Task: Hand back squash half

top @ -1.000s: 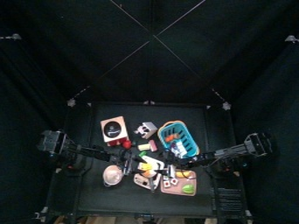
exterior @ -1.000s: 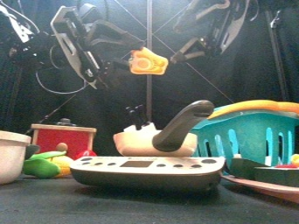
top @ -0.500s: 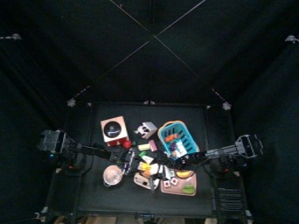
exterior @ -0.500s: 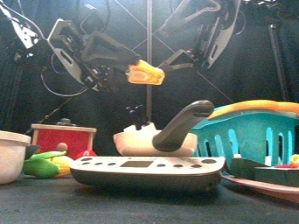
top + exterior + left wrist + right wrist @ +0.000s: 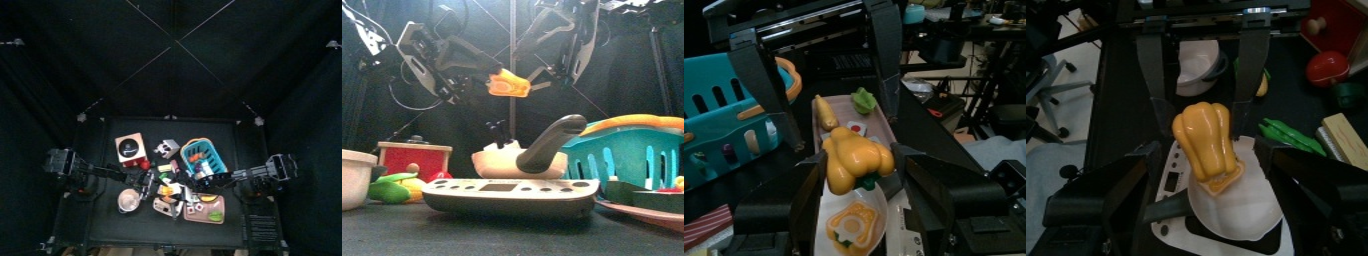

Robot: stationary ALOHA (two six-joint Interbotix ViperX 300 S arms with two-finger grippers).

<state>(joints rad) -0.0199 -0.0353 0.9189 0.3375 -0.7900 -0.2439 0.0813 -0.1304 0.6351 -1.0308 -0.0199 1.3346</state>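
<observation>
Yellow-orange squash half hangs tilted high above the table.

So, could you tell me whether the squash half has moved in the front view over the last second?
Yes, slightly: the squash half has sunk a little, closer to the grey handle below it, with hardly any sideways shift.

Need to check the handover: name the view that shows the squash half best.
Right wrist view: the squash half fills the middle, unobstructed. The left wrist view shows it closely too, hemmed by jaws. Front view shows it small in mid-air; top view cannot resolve it.
</observation>
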